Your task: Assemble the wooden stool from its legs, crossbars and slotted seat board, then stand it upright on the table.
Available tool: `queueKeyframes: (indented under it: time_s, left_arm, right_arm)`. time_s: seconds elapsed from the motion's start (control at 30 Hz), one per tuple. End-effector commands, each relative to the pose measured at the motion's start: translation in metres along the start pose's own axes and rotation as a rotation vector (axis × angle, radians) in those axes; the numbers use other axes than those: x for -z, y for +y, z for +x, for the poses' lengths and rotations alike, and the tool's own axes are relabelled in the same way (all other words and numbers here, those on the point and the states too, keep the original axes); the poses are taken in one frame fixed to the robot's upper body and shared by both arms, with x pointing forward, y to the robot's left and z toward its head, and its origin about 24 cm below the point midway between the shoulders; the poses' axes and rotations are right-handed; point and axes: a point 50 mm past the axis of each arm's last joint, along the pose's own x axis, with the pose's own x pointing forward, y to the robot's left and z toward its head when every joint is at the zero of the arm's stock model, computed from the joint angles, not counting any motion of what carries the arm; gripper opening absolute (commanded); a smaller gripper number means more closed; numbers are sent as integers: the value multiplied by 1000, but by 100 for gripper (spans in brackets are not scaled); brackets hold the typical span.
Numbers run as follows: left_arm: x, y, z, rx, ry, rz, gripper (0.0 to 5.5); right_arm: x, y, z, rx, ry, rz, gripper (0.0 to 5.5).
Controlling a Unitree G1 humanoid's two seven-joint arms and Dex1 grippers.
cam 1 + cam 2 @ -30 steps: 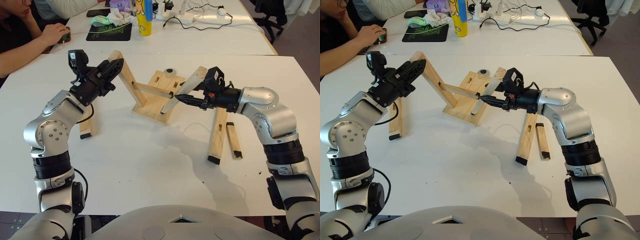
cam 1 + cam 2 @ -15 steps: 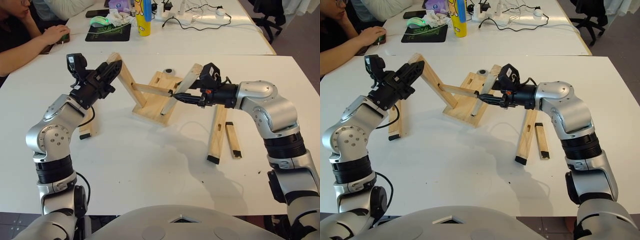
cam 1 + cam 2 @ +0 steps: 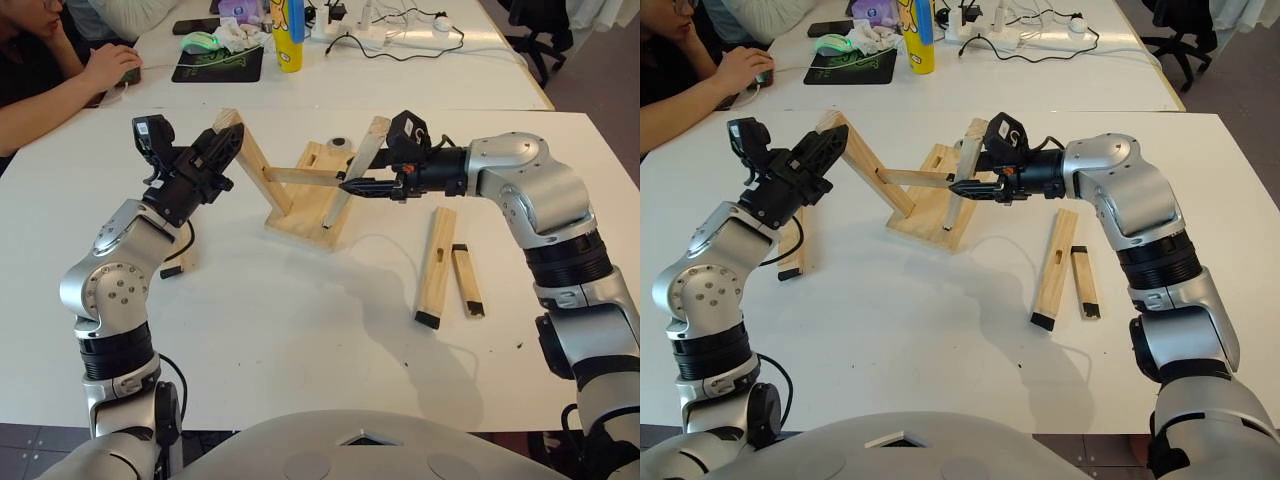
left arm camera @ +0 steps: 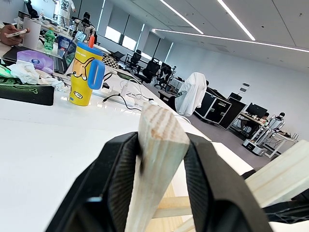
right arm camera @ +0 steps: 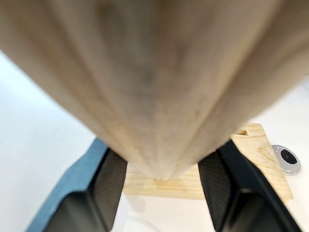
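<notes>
White table (image 3: 300, 330) carries the flat slotted wooden seat board (image 3: 300, 218), just below the right gripper (image 3: 352, 186). It pinches a pale wooden leg (image 3: 373, 140) and has tipped it straighter up, so the frame lines up better. The left gripper (image 3: 222, 140) stays clamped on the other slanted wooden leg (image 3: 262, 172), elbow bent, with the thin wooden crossbar (image 3: 305, 177) between them.

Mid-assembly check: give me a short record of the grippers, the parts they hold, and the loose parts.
left gripper: shut on left leg, top end
right gripper: shut on right leg, mid-length
crossbar: spans between the held legs
seat board: flat on table beneath both legs
loose: spare leg and short bar near right arm; third leg by left arm
stool: not assembled
</notes>
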Motion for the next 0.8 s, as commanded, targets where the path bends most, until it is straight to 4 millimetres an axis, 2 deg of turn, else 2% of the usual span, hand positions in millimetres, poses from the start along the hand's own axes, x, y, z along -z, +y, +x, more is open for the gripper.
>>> queueKeyframes:
  time_s: [0.03, 0.33, 0.47, 0.8]
  left_arm:
    - [8, -4, -1, 22, 18, -26, 141]
    - [1, -12, 5, 42, 26, 51, 141]
    - [-6, -23, 10, 71, 37, 124, 138]
    - [-4, -27, 15, 53, 139, 272, 123]
  right_arm:
    - [44, 0, -1, 11, 196, 106, 205]
    - [32, 0, 0, -18, 205, 23, 205]
    - [27, -2, 0, -16, 195, 19, 205]
    - [31, 2, -4, -36, 126, 92, 205]
